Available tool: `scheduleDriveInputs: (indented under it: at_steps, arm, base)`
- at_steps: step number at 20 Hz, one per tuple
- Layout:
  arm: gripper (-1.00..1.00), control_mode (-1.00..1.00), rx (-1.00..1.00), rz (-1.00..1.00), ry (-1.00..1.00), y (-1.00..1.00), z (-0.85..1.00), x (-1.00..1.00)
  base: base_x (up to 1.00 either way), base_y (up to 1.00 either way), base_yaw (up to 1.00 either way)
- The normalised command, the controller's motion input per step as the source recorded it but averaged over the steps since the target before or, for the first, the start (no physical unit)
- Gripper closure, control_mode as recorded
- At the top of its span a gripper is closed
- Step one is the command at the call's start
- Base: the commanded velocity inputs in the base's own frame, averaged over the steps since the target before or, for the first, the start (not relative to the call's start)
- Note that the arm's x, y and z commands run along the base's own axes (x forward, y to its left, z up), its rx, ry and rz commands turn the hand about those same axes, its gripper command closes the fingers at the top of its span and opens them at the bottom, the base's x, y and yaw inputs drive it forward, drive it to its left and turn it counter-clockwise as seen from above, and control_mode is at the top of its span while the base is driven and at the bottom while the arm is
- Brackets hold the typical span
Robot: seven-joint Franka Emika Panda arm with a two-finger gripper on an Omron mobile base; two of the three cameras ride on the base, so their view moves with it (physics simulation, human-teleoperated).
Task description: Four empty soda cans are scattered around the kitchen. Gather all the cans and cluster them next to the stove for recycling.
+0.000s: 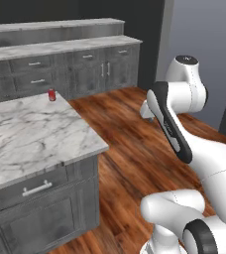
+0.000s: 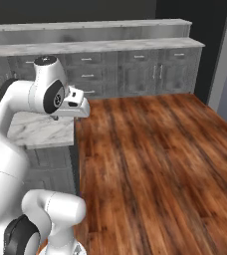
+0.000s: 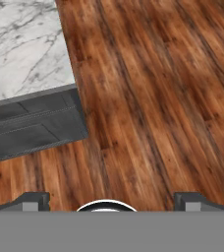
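One red soda can (image 1: 51,95) stands upright near the far edge of the marble island top (image 1: 30,134). My arm is folded up over the wooden floor, to the right of the island and well short of the can. The gripper (image 3: 112,202) points down at the floor beside the island's corner. Its two dark fingertips (image 3: 33,201) stand wide apart, open, with nothing between them. From the right base camera the hand (image 2: 78,106) hangs just off the island's right edge. The stove is out of view.
Grey cabinets with a stepped marble counter (image 1: 60,47) run along the back wall. Wooden floor (image 2: 155,159) stretches wide to the right of the island. The island's grey drawer front (image 1: 35,188) faces the base. A dark wall (image 2: 192,10) closes the far right corner.
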Motion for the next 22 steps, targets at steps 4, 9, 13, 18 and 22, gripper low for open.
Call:
scheduleDriveInputs:
  at_steps: [4, 9, 13, 18, 22]
  arm:
    - [-1.00, 1.00, 0.00, 0.00, 0.00, 0.00, 0.00, 0.00]
    - [-1.00, 1.00, 0.00, 0.00, 0.00, 0.00, 0.00, 0.00]
    - [-1.00, 1.00, 0.00, 0.00, 0.00, 0.00, 0.00, 0.00]
    - [-1.00, 1.00, 0.00, 0.00, 0.00, 0.00, 0.00, 0.00]
    - [-1.00, 1.00, 0.00, 0.00, 0.00, 0.00, 0.00, 0.00]
  base:
    - [0.40, -0.42, 0.05]
    - [0.45, -0.36, 0.11]
    - [0.50, -0.30, 0.16]
    - [0.57, -0.27, 0.15]
    - [0.55, -0.31, 0.10]
